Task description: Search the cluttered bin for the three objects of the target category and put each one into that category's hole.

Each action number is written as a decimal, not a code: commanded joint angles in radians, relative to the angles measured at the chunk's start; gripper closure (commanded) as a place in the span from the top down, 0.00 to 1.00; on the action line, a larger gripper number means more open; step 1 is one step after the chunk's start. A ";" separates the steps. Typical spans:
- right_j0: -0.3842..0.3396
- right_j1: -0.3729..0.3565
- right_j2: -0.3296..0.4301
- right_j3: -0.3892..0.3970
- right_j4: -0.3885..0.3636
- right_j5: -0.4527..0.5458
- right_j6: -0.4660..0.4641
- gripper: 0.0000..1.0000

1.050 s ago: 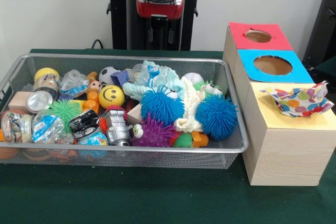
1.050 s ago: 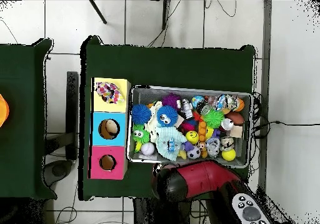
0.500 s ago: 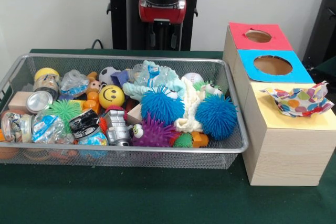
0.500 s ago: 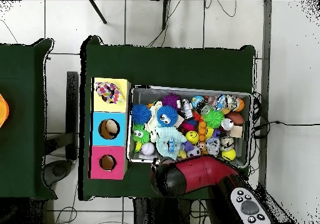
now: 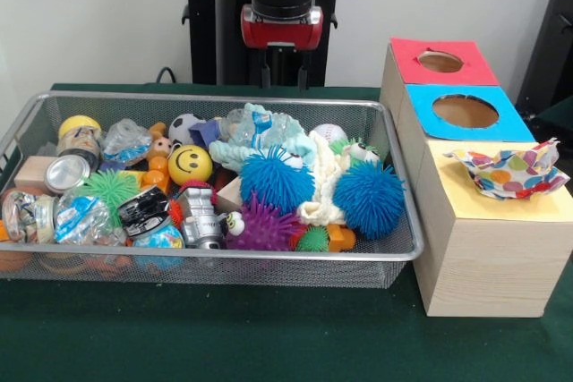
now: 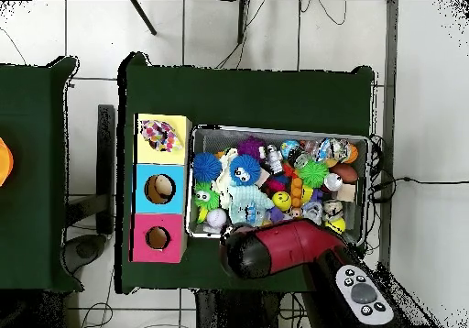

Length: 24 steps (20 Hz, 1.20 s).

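Bin [image 5: 394, 252] is sitting on the green tabletop [image 5: 269, 337], packed with toys and showing no gap where anything looks taken out. Two blue spiky balls [image 5: 369, 199] are lying toward 3 o'clock in the front view, with a purple spiky ball [image 5: 264, 225] just beside them at 6 o'clock and a green spiky ball [image 5: 112, 187] over at 9 o'clock. A yellow smiley ball [image 5: 190, 165] is resting near the middle, a soccer ball [image 5: 185, 125] and a baseball [image 5: 329, 134] are lying toward 12 o'clock, and crumpled plastic wrappers [image 5: 76, 216] are piling up at the 8 o'clock corner.

Standing just beside the bin at 3 o'clock is the wooden box [image 5: 483, 266] with its three coloured tops. The red hole [image 5: 440, 62] and the blue hole [image 5: 465, 111] are both looking empty as far as can be seen, and a dotted paper bowl [image 5: 506, 172] is sitting on the yellow top.

Above the bin's 12 o'clock rim the gripper [image 5: 283, 71] is hanging clear of the toys and holding nothing; it is wide open. In the overhead view the red arm [image 6: 284, 249] is covering the bin's 6 o'clock edge.

By my judgement the task is only beginning: all three objects are waiting to be found and dropped.
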 commanded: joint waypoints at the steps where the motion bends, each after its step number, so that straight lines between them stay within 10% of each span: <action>1: -0.010 0.031 0.084 -0.156 0.010 0.103 -0.111 1.00; 24: -0.018 0.137 0.062 -0.199 -0.071 0.038 -0.107 1.00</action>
